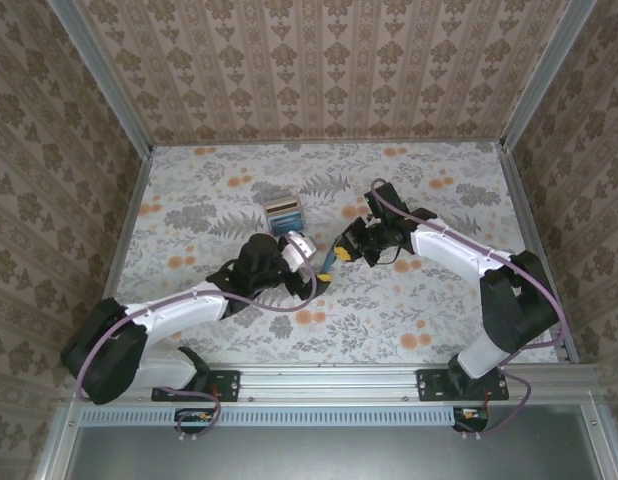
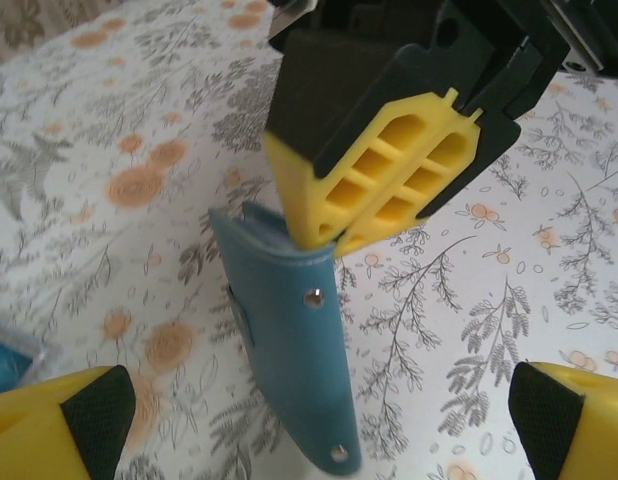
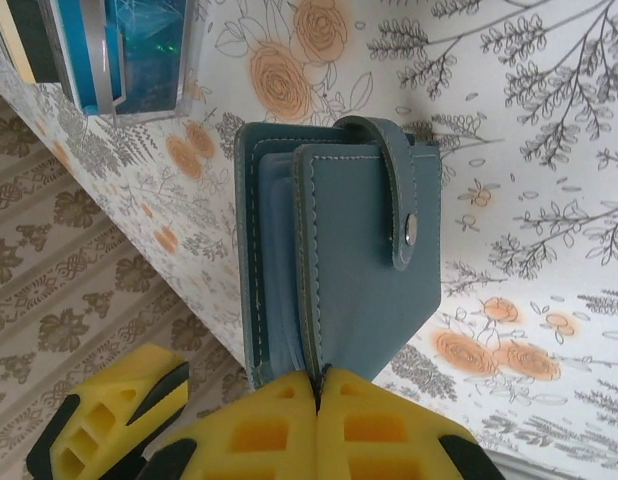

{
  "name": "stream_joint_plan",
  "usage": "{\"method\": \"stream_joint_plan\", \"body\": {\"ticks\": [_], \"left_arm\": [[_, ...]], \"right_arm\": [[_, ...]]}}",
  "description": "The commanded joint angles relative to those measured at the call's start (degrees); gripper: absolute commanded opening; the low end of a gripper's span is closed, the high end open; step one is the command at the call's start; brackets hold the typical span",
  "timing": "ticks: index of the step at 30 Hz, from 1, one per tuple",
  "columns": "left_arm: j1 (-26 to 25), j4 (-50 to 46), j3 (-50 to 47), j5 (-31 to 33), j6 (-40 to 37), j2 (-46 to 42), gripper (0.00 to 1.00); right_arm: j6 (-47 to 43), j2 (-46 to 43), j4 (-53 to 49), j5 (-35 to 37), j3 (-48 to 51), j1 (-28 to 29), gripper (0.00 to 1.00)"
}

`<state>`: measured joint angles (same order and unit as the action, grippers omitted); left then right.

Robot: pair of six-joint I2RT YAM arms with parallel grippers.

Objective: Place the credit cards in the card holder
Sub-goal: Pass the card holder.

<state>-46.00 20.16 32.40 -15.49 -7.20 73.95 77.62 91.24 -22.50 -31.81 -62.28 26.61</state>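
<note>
The teal card holder (image 3: 339, 260) is held upright off the flowered table, its snap strap facing the right wrist camera. My right gripper (image 3: 319, 392) is shut on the edge of one of its leaves, and the other leaf stands slightly apart. From the left wrist view the card holder (image 2: 294, 350) hangs below the right gripper's yellow fingers (image 2: 389, 170). My left gripper (image 2: 319, 425) is open, one finger on either side of the holder's lower end, touching nothing. Blue credit cards (image 3: 129, 45) stand in a clear slotted stand (image 1: 284, 212).
Both grippers meet mid-table, the left gripper (image 1: 317, 276) next to the right gripper (image 1: 341, 254) with the card holder (image 1: 327, 264) between them. The card stand sits just behind them. Metal frame rails (image 1: 129, 215) and patterned walls border the table.
</note>
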Motion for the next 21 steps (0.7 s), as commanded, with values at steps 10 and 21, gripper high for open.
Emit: {"method": "stream_joint_plan", "body": {"ticks": [10,21], "left_arm": [[3.0,-0.8,7.3,3.3,-1.9,10.0,0.58],[2.1,-0.6,9.6,0.1,-5.1,11.7,0.22]], "right_arm": [[6.9,-6.7,1.3,-4.0,1.9,-1.1,0.0],[10.1,-6.2,6.5,-0.7,3.6,-0.5,0.0]]}}
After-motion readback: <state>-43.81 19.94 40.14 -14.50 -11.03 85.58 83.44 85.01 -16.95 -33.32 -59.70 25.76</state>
